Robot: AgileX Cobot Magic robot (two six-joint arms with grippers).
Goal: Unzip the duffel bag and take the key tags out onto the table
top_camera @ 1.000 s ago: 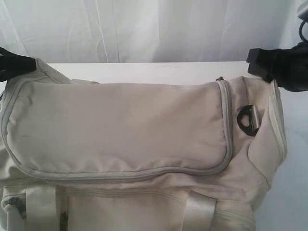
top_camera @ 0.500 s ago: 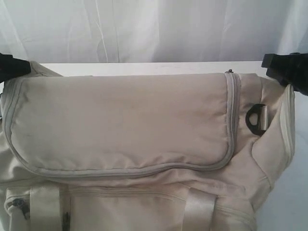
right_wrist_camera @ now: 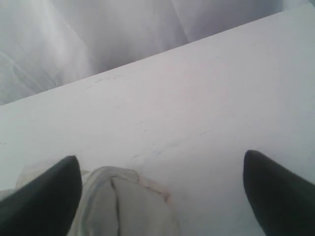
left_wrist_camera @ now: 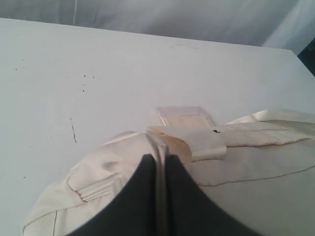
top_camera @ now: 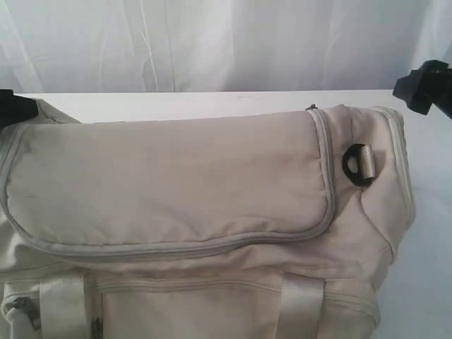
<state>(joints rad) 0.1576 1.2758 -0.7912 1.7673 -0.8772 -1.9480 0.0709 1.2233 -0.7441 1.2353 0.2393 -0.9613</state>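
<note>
fingers (left_wrist_camera: 140,196) of the left gripper (left_wrist_camera: 158,160) are pressed together on a raised fold of cream fabric at one end of the duffel bag (top_camera: 176,176), pinching it tight. at the other end the right gripper (right_wrist_camera: 161,157) is spread wide with nothing between its tips, near the bag's corner but not touching it. nearest me, two pale webbing straps (top_camera: 300,307) and a small pocket (top_camera: 21,311) run along the bag's front. above them the grey zipper (top_camera: 326,191) curves round the big top flap, closed as far as i can see, so the inside is hidden. a dark ring (top_camera: 357,164) sits by the right end. beyond lies the white table (top_camera: 212,104), then a white curtain (top_camera: 212,42).
</note>
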